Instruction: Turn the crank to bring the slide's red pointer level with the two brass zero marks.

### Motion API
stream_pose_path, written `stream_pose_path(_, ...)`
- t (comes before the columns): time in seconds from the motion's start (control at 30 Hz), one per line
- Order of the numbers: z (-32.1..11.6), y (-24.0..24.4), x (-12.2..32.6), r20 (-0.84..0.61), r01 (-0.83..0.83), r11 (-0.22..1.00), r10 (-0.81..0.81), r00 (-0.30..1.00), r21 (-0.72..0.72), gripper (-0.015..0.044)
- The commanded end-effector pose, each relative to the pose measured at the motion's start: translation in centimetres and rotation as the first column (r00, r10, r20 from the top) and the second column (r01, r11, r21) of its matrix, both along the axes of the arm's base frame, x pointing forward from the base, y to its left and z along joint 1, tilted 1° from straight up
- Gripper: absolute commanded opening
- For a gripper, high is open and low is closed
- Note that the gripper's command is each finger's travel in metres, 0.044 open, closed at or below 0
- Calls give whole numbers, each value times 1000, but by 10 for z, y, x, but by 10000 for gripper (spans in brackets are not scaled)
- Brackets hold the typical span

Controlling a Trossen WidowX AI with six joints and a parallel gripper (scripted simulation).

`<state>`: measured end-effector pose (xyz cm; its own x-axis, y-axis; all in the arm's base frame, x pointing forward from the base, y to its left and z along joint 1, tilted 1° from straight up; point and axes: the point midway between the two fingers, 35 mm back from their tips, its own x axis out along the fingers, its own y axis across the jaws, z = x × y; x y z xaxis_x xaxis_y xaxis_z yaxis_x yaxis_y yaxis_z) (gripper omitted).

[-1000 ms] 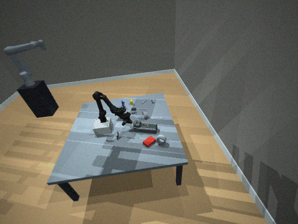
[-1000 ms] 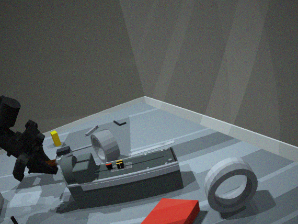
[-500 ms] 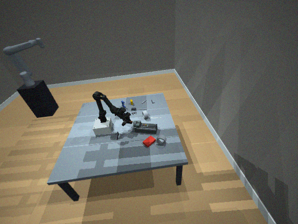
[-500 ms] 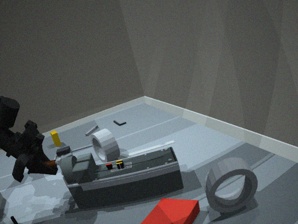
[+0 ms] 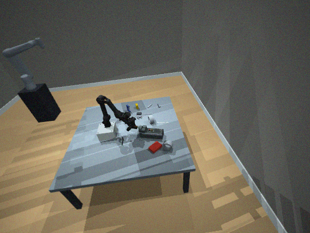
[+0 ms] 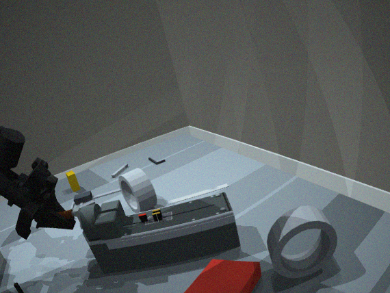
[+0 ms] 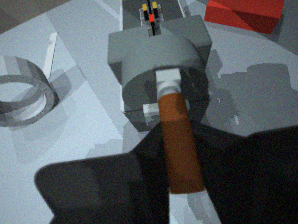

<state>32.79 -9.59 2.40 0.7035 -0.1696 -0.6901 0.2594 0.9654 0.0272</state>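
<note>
The dark grey machine point(image 5: 152, 134) point(image 6: 164, 251) point(image 7: 165, 47) stands on the table. The crank's orange-brown handle point(image 6: 67, 214) point(image 7: 181, 145) points out from its round end towards the arm. My gripper point(image 5: 136, 127) point(image 6: 69, 219) point(image 7: 172, 126) is shut on this handle, one finger on each side, partly hiding it in the exterior view. On the machine's top, the slide's red pointer point(image 6: 143, 215) point(image 7: 151, 18) lies a little on the crank side of the brass zero marks point(image 6: 156, 211) point(image 7: 145, 7), not level with them.
A red block point(image 5: 155, 147) point(image 6: 229, 275) point(image 7: 245, 15) and a grey ring point(image 5: 167, 146) point(image 6: 301, 215) lie on one side of the machine. Another grey ring point(image 5: 151, 120) point(image 6: 145, 188) point(image 7: 20, 67) is on the other side. Yellow point(image 5: 137, 106) point(image 6: 72, 181) and blue point(image 5: 128, 108) pieces stand farther back.
</note>
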Motion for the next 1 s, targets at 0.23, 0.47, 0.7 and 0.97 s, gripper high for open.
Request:
stream_pose_path(0.23,-2,-10,-3,-3,26,1000,-27,1000,-13,0)
stream_pose_path(0.47,-3,-12,-3,-4,26,1000,-27,1000,-13,0)
stream_pose_path(0.7,-5,-15,-4,-4,26,1000,-27,1000,-13,0)
stream_pose_path(0.97,-8,-18,-5,-4,26,1000,-27,1000,-14,0)
